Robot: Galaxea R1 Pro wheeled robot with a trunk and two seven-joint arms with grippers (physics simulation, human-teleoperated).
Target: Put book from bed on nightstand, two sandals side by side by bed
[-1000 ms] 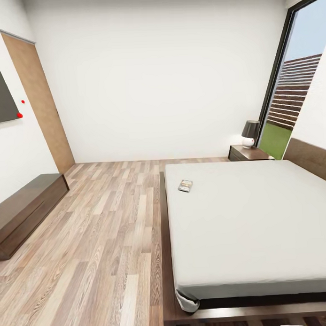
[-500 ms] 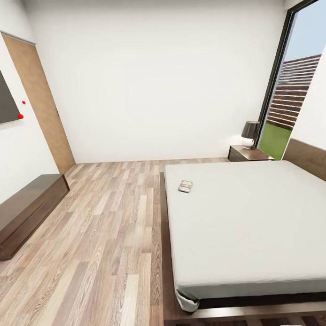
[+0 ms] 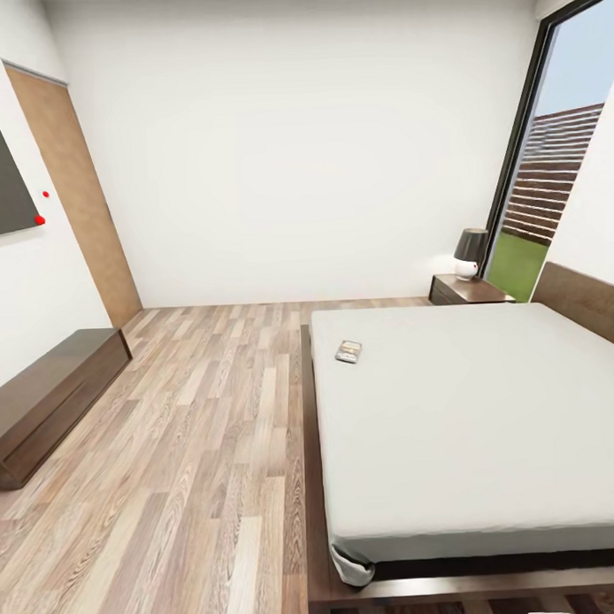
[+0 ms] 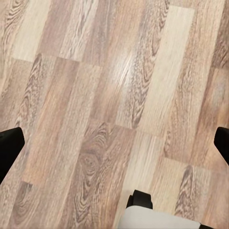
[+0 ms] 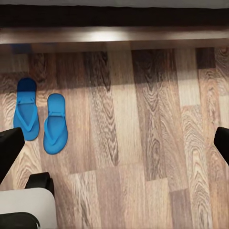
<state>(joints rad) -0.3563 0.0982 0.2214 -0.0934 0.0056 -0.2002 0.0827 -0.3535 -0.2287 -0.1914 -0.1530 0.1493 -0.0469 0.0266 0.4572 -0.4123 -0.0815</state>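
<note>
Book [image 3: 348,351] lies on the bed [image 3: 470,425]; sandals [image 5: 42,119] lie together beside its frame; we see both grippers spread wide, grasping nothing.

Floor [image 3: 188,453] glossy grained wood planks; bed [image 3: 470,425] frame dark wood, mattress matt cloth.

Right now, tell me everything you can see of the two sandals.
The two sandals are bright blue flat flip-flops with thin toe straps, of a smooth, rubbery look. They lie flat on the wood-plank floor, straps up, side by side and parallel, one set slightly ahead of the other with a narrow gap between them. They sit next to the dark wood bed frame, not touching it. Nothing holds or covers them.
</note>
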